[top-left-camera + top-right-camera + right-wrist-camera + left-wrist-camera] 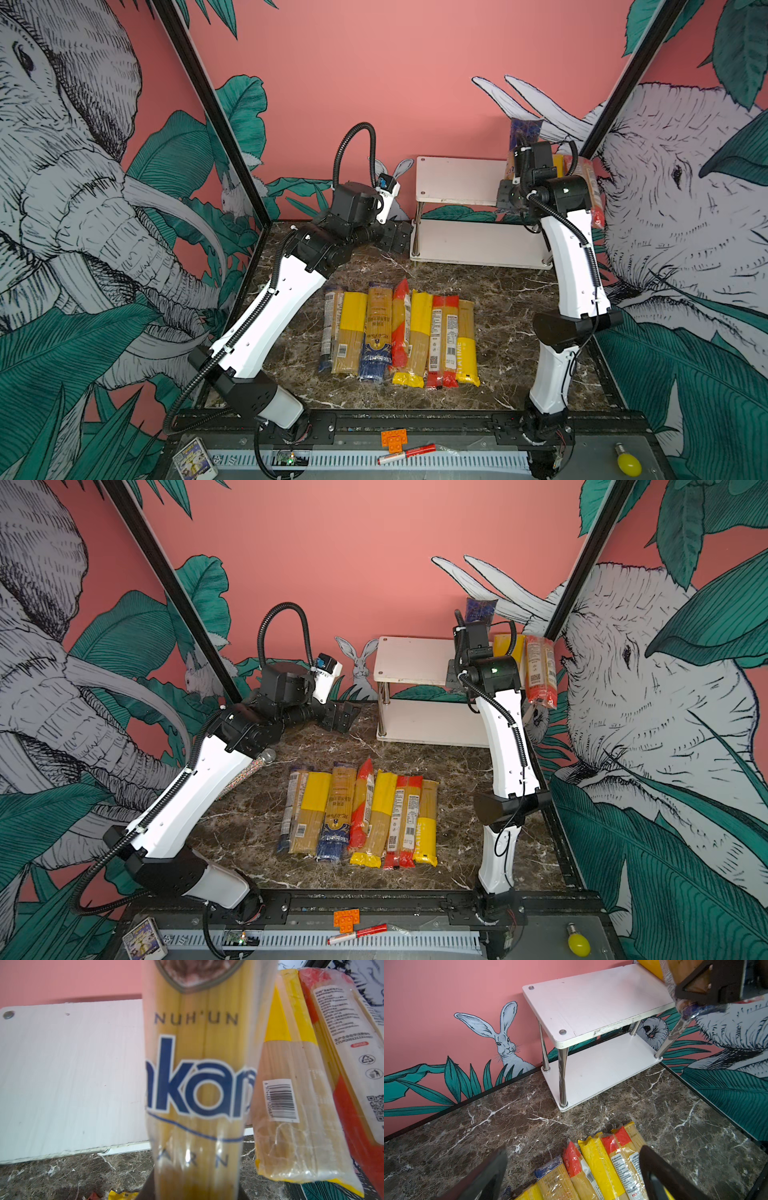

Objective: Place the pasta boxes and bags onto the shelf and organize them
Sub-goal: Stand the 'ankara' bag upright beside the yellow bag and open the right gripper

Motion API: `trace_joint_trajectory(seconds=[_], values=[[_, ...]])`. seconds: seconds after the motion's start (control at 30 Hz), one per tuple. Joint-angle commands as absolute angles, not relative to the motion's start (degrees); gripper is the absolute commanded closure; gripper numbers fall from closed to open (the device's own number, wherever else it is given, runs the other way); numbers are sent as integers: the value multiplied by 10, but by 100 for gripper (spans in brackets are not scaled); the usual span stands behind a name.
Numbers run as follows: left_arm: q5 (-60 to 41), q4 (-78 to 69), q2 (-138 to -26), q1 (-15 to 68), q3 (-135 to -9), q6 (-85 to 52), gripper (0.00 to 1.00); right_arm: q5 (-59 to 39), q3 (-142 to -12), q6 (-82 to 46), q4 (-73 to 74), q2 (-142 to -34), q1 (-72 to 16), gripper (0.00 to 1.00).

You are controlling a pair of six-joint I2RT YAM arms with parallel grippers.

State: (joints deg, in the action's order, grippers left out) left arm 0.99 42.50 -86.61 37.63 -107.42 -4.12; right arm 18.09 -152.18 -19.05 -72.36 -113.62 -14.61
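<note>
The right gripper (505, 194) is closed narrowly round a clear bag of pale spaghetti with blue lettering (197, 1084). It holds the bag steeply on end over the right part of the small white two-tier shelf with shiny metal posts (457, 178), and the bag's dark blue end (480, 611) rises against the pink wall. Whether the bag's lower end touches the top board cannot be told. Just beside it on the wall side, two packs lie on the top board: a clear pack with a yellow band (286, 1084) and a clear pack with red ends (342, 1043). Both overhang the board's front edge and sit close to the patterned side wall. The left and middle of the top board are bare up to its rounded corners, and the lower board (602, 1068) is bare too. The left gripper (396, 237) has its jaws spread wide and holds nothing. It hangs high over the dark marble table (507, 316), just beside the shelf's left end. A row of seven long spaghetti packs (399, 336) lies side by side in the middle of the table, and a strip of bare marble separates it from the shelf's front edge.
</note>
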Motion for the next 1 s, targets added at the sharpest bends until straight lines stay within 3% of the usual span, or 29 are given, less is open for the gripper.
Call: trace_joint_trajectory(seconds=[0.0,0.23,0.4,0.53,0.7,0.97], values=[[-6,415,-875,367,-1079,-30,1,170,-1549,-189,-622,-1133,-136,100],[-34,410,-901,343,-1092,-41,1,155,-1549,-192,-634,-1154,-120,100],[-46,406,-911,336,-1090,-54,1,173,-1540,-185,-639,-1153,-116,82],[-45,406,-906,333,-1084,-52,1,178,-1535,-178,-638,-1152,-113,61],[-40,405,-894,330,-1074,-53,1,189,-1530,-176,-640,-1151,-113,44],[-34,405,-869,329,-1053,-58,1,179,-1504,-175,-630,-1122,-113,40]])
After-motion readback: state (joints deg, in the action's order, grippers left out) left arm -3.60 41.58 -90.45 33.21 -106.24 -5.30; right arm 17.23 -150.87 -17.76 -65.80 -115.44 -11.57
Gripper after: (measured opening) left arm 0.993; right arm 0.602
